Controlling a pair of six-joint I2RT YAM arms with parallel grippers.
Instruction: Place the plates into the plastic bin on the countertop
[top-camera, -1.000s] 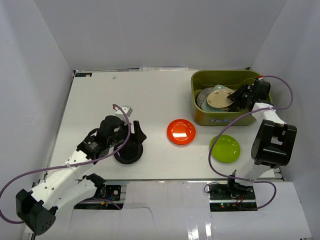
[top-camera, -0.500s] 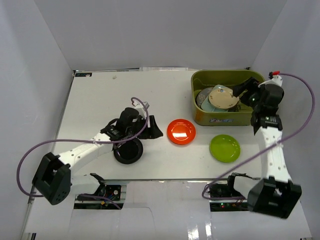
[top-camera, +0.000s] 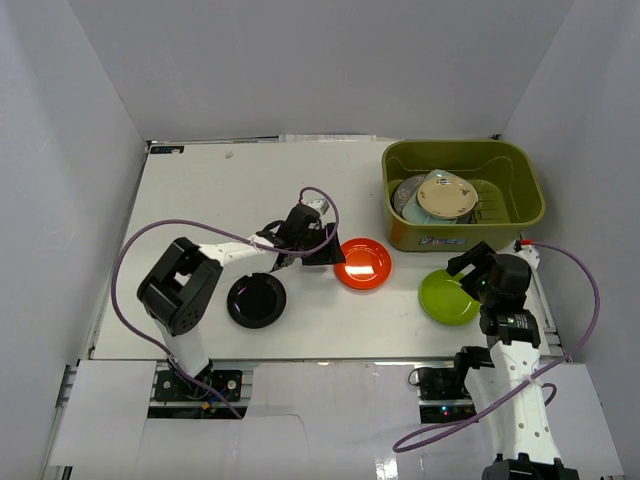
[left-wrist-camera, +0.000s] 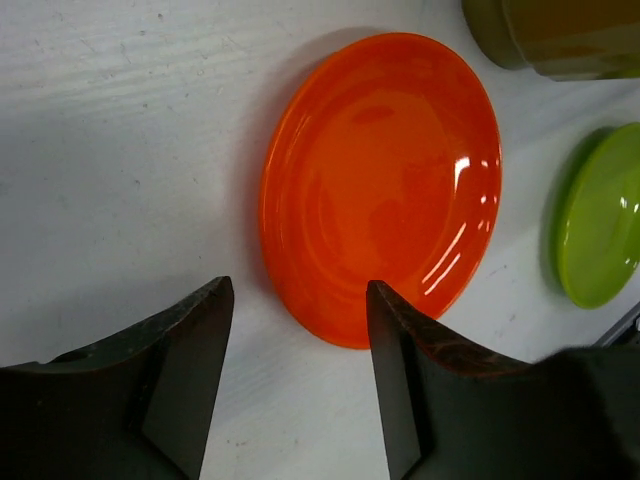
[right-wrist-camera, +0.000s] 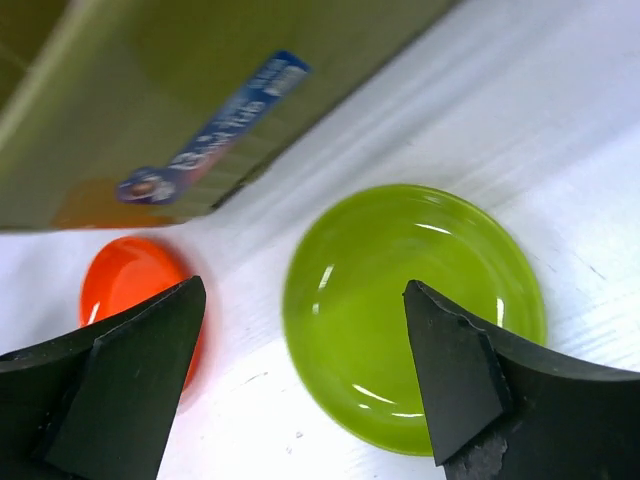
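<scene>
Orange-red plate (top-camera: 362, 263), lime plate (top-camera: 449, 297), black plate (top-camera: 256, 301) flat on countertop (top-camera: 200, 200), stacked plates (top-camera: 445, 197) in bin (top-camera: 480, 232)

White walls (top-camera: 320, 70) around; small dark bracket (top-camera: 166, 149) far-left corner.

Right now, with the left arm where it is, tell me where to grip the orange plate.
Take the orange plate by its rim, at the edge nearest the left gripper. It lies flat, so only the upturned lip offers a hold. The open fingers point at that edge; probably come in low from there, one finger over the lip, one under.
</scene>
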